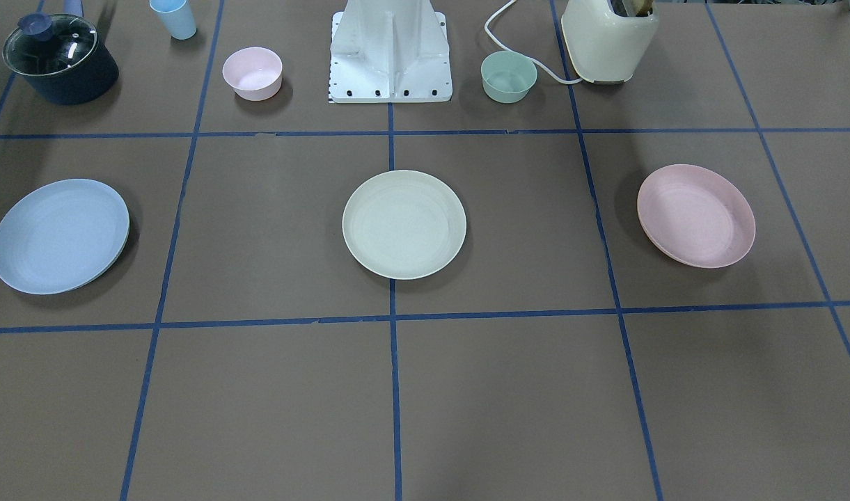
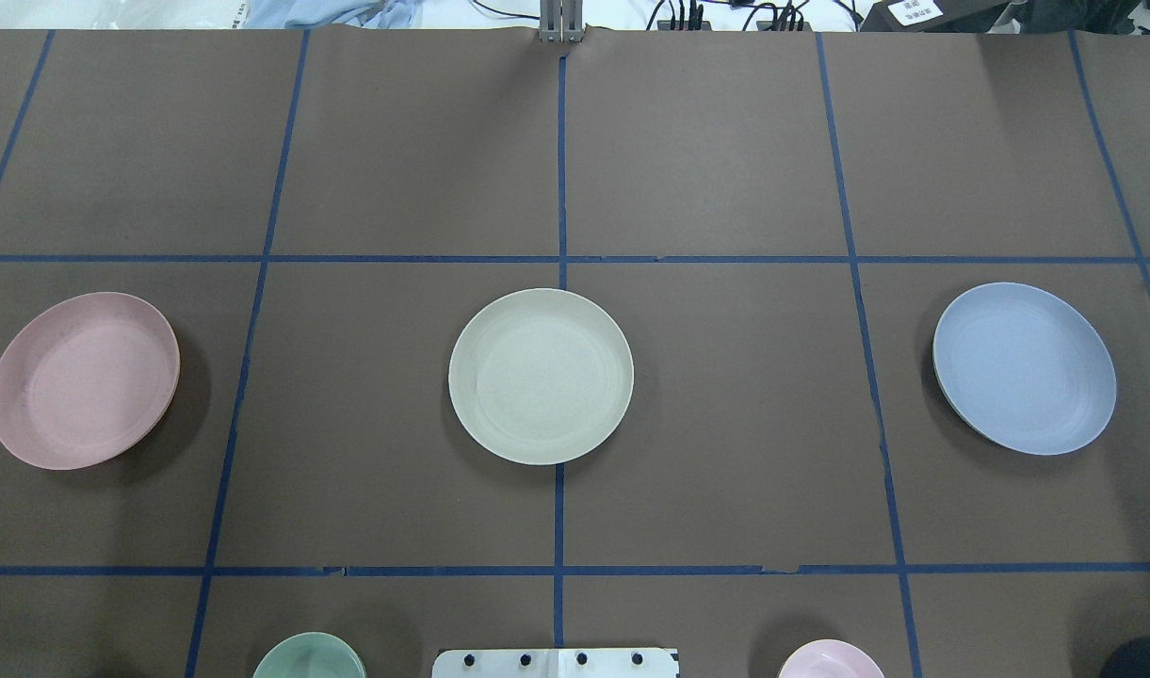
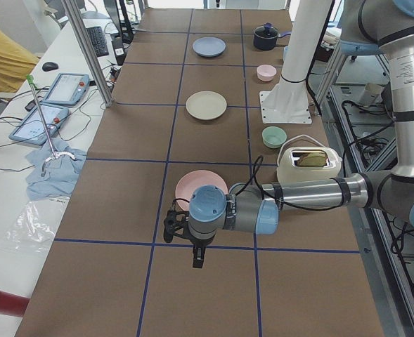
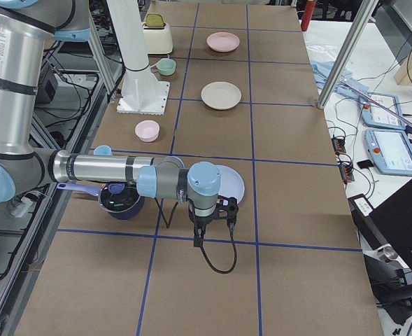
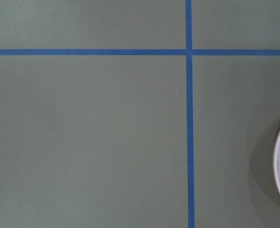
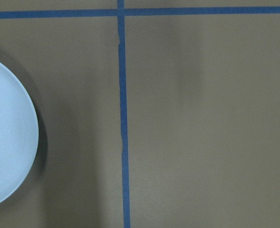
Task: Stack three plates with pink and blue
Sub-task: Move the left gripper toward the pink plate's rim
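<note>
Jaws on both of our grippers are showing only in the two side views, and both pairs are parted wide.

We are holding our left gripper pointing down above the table. It is hanging just beyond the pink plate, on the side facing away from the cream plate, and apart from it. Our left wrist camera is catching only a sliver of that plate's rim at the right edge of its frame, with brown table and blue tape lines filling the rest.

We are holding our right gripper the same way at the opposite end of the table. It is hanging just beside the blue plate, on its outer side. Our right wrist camera is showing part of this plate along its left edge and a tape crossing above it.

All three plates are lying rim up and separate in one row across the middle band of squares. Pink is lying on our left, cream is sitting at the centre astride the middle tape line, and blue is lying on our right, each well apart from its neighbour.

Nearer our base, a small pink bowl is sitting on our right and a green bowl on our left. A cream toaster is standing beside the green bowl. A dark lidded pot and a blue cup are standing farther out past the pink bowl.
</note>
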You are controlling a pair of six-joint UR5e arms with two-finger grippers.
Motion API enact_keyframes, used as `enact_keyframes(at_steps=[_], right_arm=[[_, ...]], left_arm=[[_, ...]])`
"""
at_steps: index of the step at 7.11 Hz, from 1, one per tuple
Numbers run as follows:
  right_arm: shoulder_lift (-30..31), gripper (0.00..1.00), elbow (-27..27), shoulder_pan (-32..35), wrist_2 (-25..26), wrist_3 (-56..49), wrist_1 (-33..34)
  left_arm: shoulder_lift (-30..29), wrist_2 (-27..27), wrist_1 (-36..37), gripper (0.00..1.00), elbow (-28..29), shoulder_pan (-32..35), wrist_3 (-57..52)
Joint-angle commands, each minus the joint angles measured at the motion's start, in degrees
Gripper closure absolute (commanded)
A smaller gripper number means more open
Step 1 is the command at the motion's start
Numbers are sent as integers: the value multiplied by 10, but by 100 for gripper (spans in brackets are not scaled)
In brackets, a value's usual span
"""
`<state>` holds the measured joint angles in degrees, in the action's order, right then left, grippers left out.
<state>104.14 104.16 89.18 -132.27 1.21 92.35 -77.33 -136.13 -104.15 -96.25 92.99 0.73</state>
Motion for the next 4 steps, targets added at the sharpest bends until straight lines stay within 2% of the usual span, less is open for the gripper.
enact_keyframes(at_steps=[1,3,4], right_arm=[[-2,0,1,0,0,0,-1],[-4,0,8,0,-3,-1,-2],[-13,0,17,0,-5,0,-2]], left_arm=[[3,1,-114,0,37,0,0],[5,-1,-164,0,44,0,0],[9,4,-217,0,49,1,-15]])
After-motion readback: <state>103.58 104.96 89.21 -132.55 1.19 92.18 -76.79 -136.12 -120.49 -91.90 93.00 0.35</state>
